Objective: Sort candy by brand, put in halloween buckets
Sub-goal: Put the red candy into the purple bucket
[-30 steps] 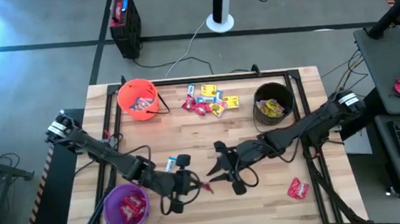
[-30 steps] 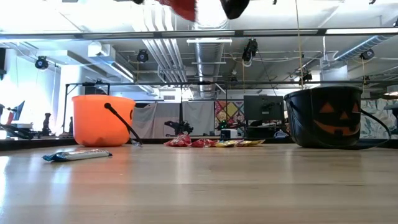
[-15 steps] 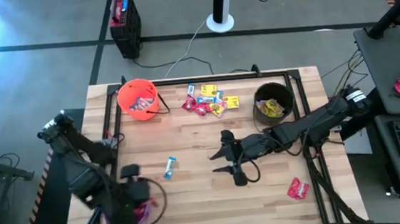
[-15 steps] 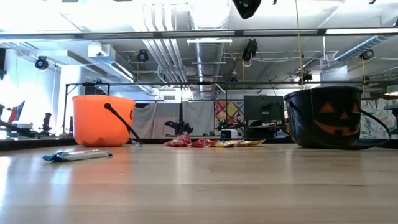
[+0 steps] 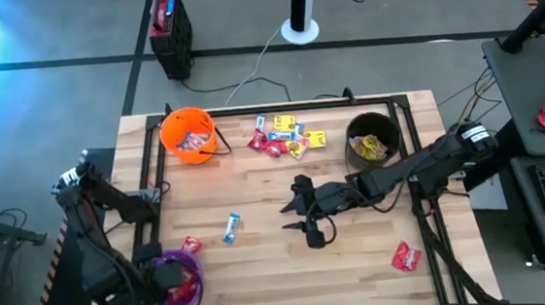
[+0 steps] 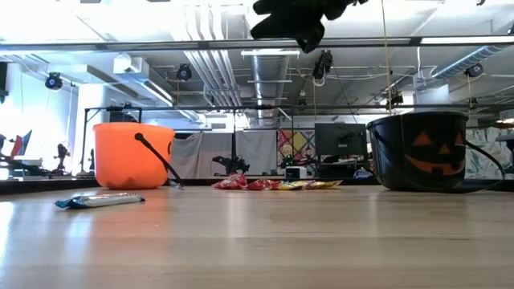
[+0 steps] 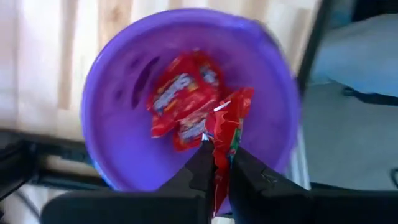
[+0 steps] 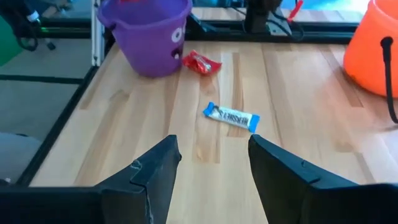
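Since the earlier frame, my left gripper (image 7: 216, 163) has swung from mid-table back over the purple bucket (image 5: 192, 266) at the near left corner, and my right gripper (image 5: 297, 218) has drifted slightly toward the table's centre with its fingers spread wide and empty. I keep the left fingers pinched narrowly on a red packet (image 7: 225, 134), which hangs above the bucket's mouth so that it can fall onto the red packets (image 7: 181, 99) already lying inside (this bucket evidently collects the red brand). One stray red packet (image 5: 191, 245) lies on the wood just beside the bucket's rim, outside it; I judge it a miss that will need a second pick. A blue-and-white bar (image 5: 232, 228) lies alone on the table (image 5: 263, 280), directly ahead of the open right gripper, which I read as lined up for that piece. Unsorted sweets remain in a small heap (image 5: 286, 137) at the far edge, between the orange bucket (image 5: 188, 135) and the black bucket (image 5: 372, 140); both already hold some candy. Another red packet (image 5: 404, 256) sits near the right front edge.
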